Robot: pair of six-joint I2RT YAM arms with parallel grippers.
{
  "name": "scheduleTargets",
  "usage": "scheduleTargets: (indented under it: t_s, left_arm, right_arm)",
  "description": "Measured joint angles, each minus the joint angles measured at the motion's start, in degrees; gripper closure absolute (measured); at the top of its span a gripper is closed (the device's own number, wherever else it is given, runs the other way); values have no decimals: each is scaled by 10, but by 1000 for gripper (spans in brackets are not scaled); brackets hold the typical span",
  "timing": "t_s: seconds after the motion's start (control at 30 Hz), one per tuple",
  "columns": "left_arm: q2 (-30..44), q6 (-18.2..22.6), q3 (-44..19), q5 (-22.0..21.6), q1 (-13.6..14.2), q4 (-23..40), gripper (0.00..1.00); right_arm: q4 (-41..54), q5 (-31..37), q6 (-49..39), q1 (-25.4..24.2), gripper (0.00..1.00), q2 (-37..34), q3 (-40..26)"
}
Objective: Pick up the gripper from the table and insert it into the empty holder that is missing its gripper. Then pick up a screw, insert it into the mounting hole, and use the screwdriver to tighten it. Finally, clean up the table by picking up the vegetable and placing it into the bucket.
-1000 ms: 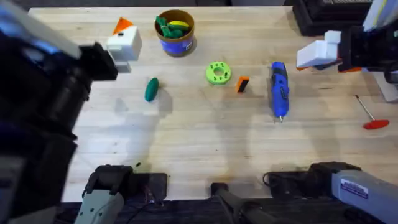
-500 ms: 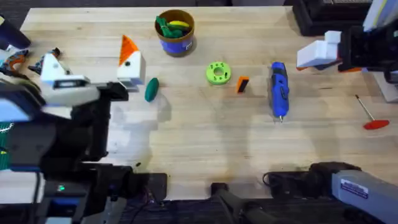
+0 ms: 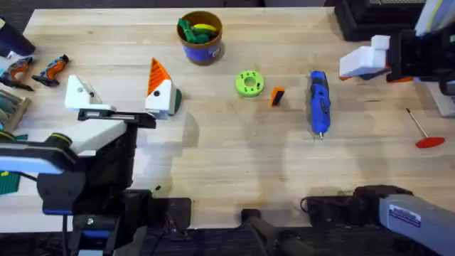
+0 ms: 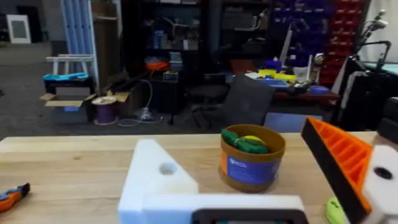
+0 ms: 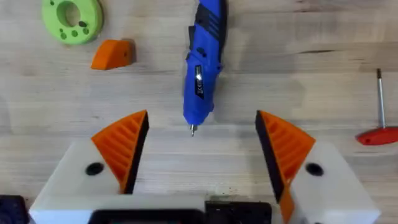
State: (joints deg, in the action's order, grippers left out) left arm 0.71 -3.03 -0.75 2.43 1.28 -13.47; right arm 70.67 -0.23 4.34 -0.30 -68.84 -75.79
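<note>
From overhead, the small orange wedge-shaped plastic fingertip with a dark end [image 3: 277,96] lay on the pale wooden table [image 3: 234,156], between the lime-green round disc [image 3: 249,83] and the stubby blue powered screwdriver [image 3: 318,102]. The left gripper [image 3: 119,85] had its fingers spread wide. One finger was a bare white blocky plastic finger base [image 3: 82,94], the empty seat. The other carried its orange tip. The dark green oval toy vegetable [image 3: 178,95] showed as a sliver beside that tipped finger. The right gripper [image 3: 364,61] hung near the table's far right edge. The first step looked not yet begun. To do it well, the right arm would probably need to take the wedge across its flat sides, leaving the mating end free for the seat.

In the left wrist view, the bare base [image 4: 158,177] showed a round mounting hole. The small round brown bucket with a blue label [image 4: 252,163] stood beyond it. Its blue label carried print too small to read.

In the right wrist view, both orange-tipped fingers stood well apart and held nothing. The wedge [image 5: 113,54] lay just beside the disc [image 5: 73,20]. A small mark on the screwdriver's body [image 5: 203,68] was not legible.
</note>
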Motion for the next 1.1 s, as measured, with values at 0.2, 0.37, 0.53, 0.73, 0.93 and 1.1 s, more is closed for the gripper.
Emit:
scheduleTargets:
  t_s: [0.2, 0.37, 0.53, 0.73, 0.93, 1.1]
  left_arm:
    - [-5, 0, 0, 31, 0, 8, 15]
    - [-5, 0, 0, 87, 0, 38, 15]
    - [-5, 0, 0, 184, 0, 86, 15]
    - [-5, 0, 0, 302, 0, 158, 15]
    - [-4, 0, 0, 405, -13, 178, 15]
    - [-4, 0, 0, 471, -27, 184, 16]
  right_arm:
    - [0, 0, 0, 0, 12, 0, 0]
    - [0, 0, 0, 0, 10, 0, 0]
    - [0, 0, 0, 0, 11, 0, 0]
    - [0, 0, 0, 0, 12, 0, 0]
    - [0, 0, 0, 0, 12, 0, 0]
    - [0, 0, 0, 0, 11, 0, 0]
